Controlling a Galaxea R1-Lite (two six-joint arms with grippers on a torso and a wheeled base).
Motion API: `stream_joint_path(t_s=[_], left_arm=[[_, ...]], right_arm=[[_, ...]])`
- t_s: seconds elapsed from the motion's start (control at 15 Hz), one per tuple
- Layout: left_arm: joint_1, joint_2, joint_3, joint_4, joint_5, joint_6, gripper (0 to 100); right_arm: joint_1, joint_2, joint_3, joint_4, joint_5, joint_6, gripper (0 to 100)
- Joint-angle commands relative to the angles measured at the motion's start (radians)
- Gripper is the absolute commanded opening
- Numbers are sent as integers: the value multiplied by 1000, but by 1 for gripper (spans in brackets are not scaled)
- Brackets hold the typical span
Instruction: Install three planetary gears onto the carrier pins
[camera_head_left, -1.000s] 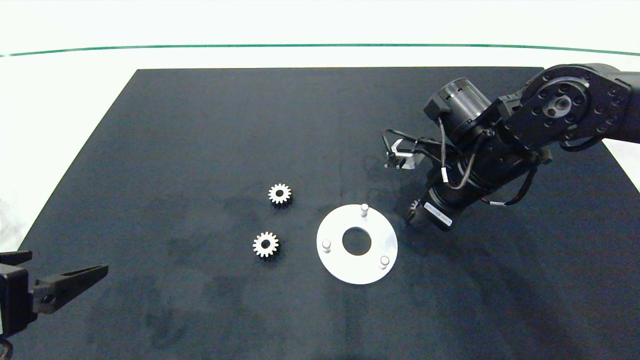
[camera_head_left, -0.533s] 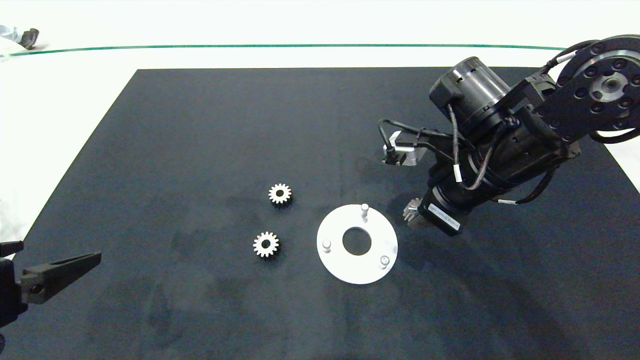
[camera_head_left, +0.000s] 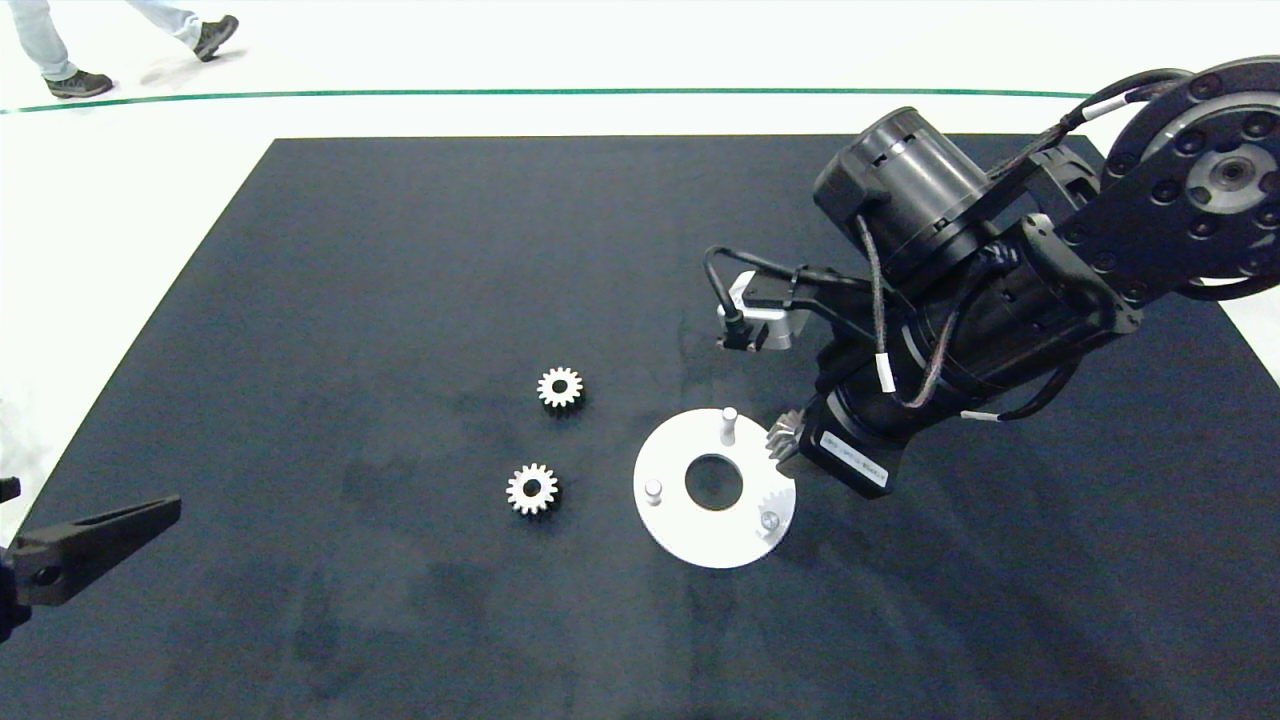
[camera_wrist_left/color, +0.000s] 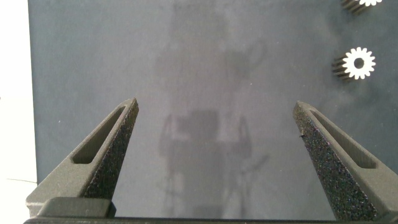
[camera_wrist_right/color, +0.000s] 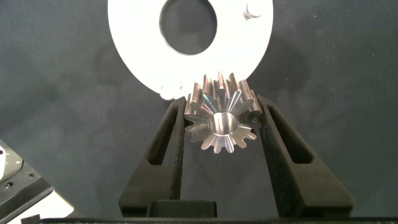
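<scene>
**Gear carried in over the disc's rim**

Since a second ago the right arm has swung inward from the dark mat beside the disc, and the gear it carries now hangs at the disc's rim instead of clear of it; a person's legs have also come into sight beyond the table.

The held gear (camera_wrist_right/color: 219, 118) sits clamped between the right gripper (camera_wrist_right/color: 221, 121) fingers, one finger pressed against each flank of its teeth, its bore facing back toward the wrist. Just past the fingertips lies the white disc (camera_head_left: 670, 520) with its large centre hole. One carrier pin (camera_wrist_right/color: 250, 10) shows beyond the jaws on the disc's far side, and another pin (camera_wrist_right/color: 166, 93) peeks out just beside the gear's edge. From above, three carrier pins (camera_head_left: 729, 419) stand in a triangle on the disc, all bare.

Two more planetary gears (camera_head_left: 560, 387) lie flat on the mat, well away from the right jaws, on the other side of the disc; the nearer of them (camera_wrist_left/color: 359, 63) also shows well ahead of the left gripper (camera_wrist_left/color: 214, 134), off to one side.

That left gripper hangs over the mat's near corner, fingers spread wide with nothing between them.

The person's shoes (camera_head_left: 75, 82) are on the floor past the green line.
</scene>
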Motion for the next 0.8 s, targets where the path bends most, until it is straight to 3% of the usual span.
stream_joint_path(t_s=[0.07,0.6,0.8], left_arm=[[5,-2,4,3,0,0,100],[9,-4,4,3,0,0,100],[9,-13,-2,0,-4,-3,100]], right_arm=[[29,14,7,7,-17,-3,25],[61,26,10,89,-23,-7,25],[66,35,10,108,-46,-12,25]])
